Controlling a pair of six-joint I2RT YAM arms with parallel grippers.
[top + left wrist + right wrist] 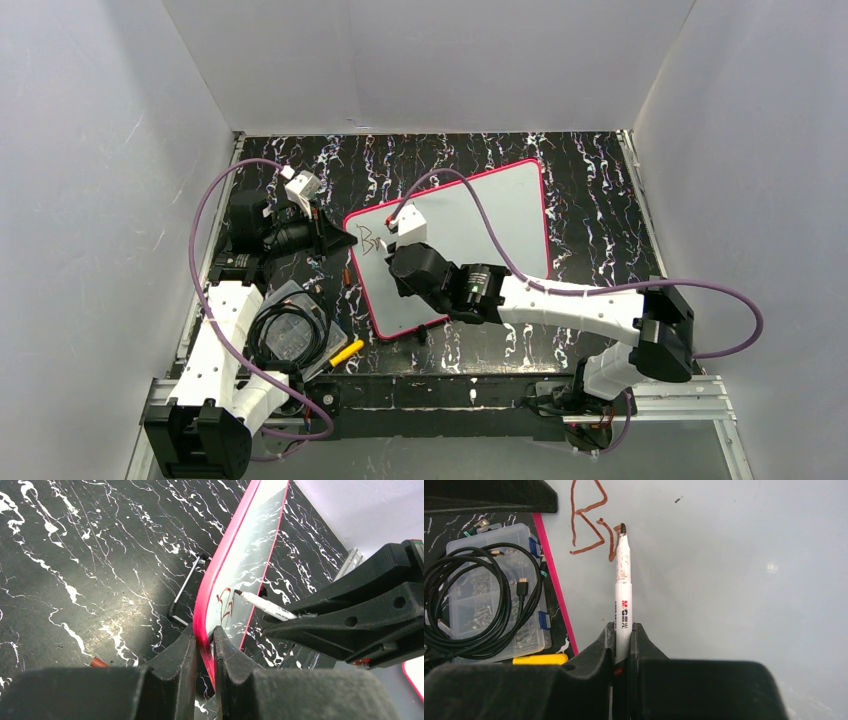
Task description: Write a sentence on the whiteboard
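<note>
The whiteboard [495,215] lies tilted on the black marbled table, glossy white with a pink-red frame. Its face fills the right wrist view [724,580]. The sentence [368,240] stands as reddish-brown "Br" near the board's left corner [586,525] and also shows in the left wrist view [226,602]. My left gripper [204,632] is shut on the board's pink frame [220,575] at that left corner [335,238]. My right gripper [623,627] is shut on a white marker [623,590], its tip on the board just right of the "r". The marker also shows in the left wrist view [265,606].
A clear plastic parts box [290,330] with a coiled black cable on it sits left of the board [489,590]. A yellow piece [347,352] lies by its front corner. A thin black rod [187,585] and a small reddish cap [347,277] lie beside the board's left edge. White walls enclose the table.
</note>
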